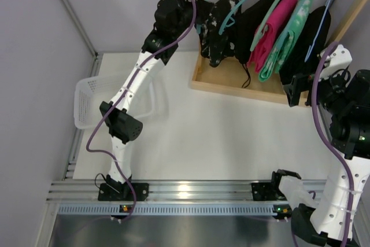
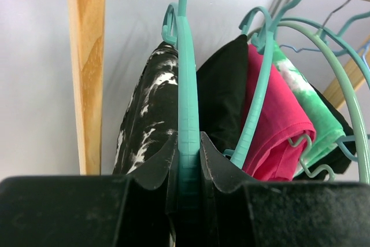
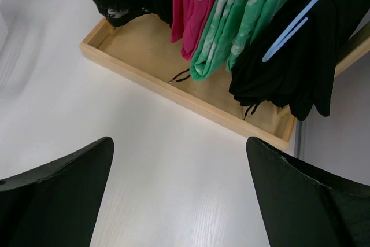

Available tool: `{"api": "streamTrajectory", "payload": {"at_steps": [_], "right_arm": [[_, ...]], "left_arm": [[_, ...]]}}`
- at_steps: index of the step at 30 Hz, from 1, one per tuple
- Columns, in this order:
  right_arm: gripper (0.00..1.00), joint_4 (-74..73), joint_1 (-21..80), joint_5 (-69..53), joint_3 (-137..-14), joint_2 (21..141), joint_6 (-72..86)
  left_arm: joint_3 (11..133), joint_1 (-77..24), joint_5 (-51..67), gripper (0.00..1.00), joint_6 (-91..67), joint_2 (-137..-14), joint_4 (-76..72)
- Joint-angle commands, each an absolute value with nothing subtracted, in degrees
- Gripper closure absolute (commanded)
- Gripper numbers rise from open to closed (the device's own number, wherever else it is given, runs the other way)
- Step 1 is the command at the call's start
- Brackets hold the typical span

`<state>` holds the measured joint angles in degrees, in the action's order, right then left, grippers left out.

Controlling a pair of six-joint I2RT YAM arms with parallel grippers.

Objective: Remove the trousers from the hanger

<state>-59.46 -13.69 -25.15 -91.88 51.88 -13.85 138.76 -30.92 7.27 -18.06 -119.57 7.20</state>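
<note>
The white table [image 1: 219, 137] bears a wooden rack base [image 1: 228, 79] and, seemingly, a white basket [image 1: 87, 105] at its left edge.

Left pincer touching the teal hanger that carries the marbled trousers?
Touching. Left wrist view: the left pincer has a finger pressed on each side of the hanger, no gap visible.

Black trousers [image 2: 147, 114] with white marbled splotches; teal hanger [image 2: 186, 85]. Hot-pink garment [image 2: 277, 125], green garment [image 2: 303, 102] mottled white, plain black garment [image 2: 222, 96]. White surface [image 3: 144, 143], pale wood tray [image 3: 173, 93].
</note>
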Motion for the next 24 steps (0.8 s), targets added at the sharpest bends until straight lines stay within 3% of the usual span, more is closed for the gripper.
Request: {"api": "streamTrajectory", "payload": {"at_steps": [1, 24], "right_arm": [[0.01, -56.52, -14.24, -25.31, -92.02, 51.77, -13.36], [0.01, -55.2, -14.33, -26.1, -91.85, 53.09, -14.15]], "left_arm": [[143.0, -30.76, 1.76, 1.0, -18.28, -113.48, -11.42], [141.77, -34.63, 3.69, 1.0, -9.94, -107.49, -16.78]]}}
